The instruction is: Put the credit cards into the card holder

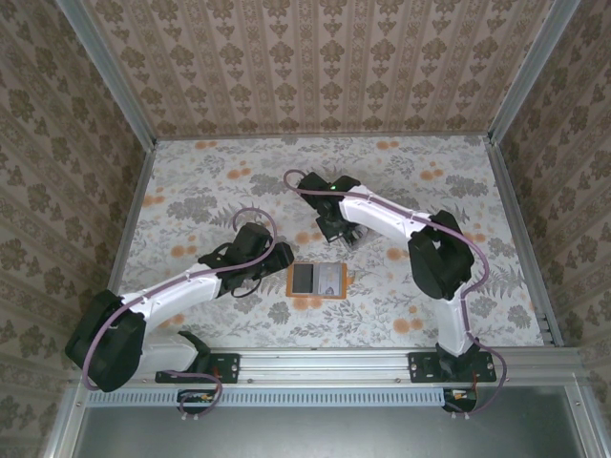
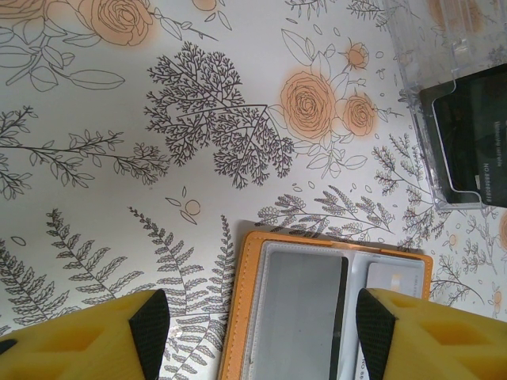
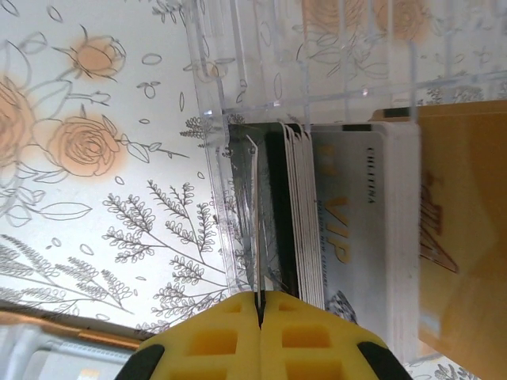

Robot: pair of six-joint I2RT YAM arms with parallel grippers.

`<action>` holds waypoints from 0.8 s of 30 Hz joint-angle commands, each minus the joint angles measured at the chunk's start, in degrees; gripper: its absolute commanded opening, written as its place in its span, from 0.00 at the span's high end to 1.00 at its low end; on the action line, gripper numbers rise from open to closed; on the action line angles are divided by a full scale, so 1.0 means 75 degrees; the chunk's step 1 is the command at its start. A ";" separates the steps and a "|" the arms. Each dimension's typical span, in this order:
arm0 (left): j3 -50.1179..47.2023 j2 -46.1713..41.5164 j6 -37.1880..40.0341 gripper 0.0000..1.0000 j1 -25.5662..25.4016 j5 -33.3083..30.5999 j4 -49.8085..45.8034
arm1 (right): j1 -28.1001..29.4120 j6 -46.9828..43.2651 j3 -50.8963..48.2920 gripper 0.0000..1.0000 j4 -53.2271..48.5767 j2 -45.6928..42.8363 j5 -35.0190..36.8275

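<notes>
Orange card holder [image 2: 238,317]: lies open and flat on the flowered table [image 1: 191,191], between the two arms and toward the near edge. A grey card with a dark stripe [image 2: 301,305] sits in one pocket and a white card [image 2: 396,277] in the one beside it.
Credit cards to go [image 3: 305,214]: packed upright on edge in a clear plastic box [image 3: 214,158], which stands just beyond the holder.
Right gripper [image 3: 260,328]: jaws fully together over the box. The thin edge of the front card [image 3: 254,222] runs straight into the seam between them, so it looks pinched there.
Left gripper [image 2: 257,332]: about halfway open with nothing in it, hanging beside the holder at its left edge.
Risk, grip: the hold is only a sliver of the card's edge, so I judge the card could swivel or slip out when lifted.
Risk, neighbours: the stack is tight, so the next card may ride up with the first and fall loose.
Risk, box: nothing pins the box down. If the card binds against the wall, the box could tip or be dragged.
Risk, holder: nothing holds it either, so a card pushed in at an angle could shove it across the cloth or butt against a card already seated.
Risk, arms: the left fingers hang by the holder's left edge and may block the right arm's way in.
</notes>
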 commanded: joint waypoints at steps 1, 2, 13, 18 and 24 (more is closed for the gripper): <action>0.0083 -0.0083 -0.0019 0.34 0.0070 0.0043 -0.0203 | -0.0033 -0.0019 0.0020 0.94 -0.0389 -0.0346 -0.0195; 0.0095 -0.0094 -0.0008 0.34 0.0064 0.0042 -0.0215 | -0.0026 0.0010 0.0020 0.95 -0.0407 -0.0389 -0.0180; 0.0130 0.0059 0.0112 0.34 0.0085 0.0208 -0.0418 | -0.0038 0.1446 -0.1287 0.98 0.0369 -0.2360 -0.1276; 0.0102 0.0275 0.0225 0.35 0.0099 0.0536 -0.0454 | -0.0035 0.2991 -0.3320 0.99 0.2116 -0.3572 -0.2634; 0.0166 0.0694 0.0368 0.38 0.0062 0.0974 -0.0333 | 0.0021 0.4388 -0.5297 0.99 0.3692 -0.4453 -0.3013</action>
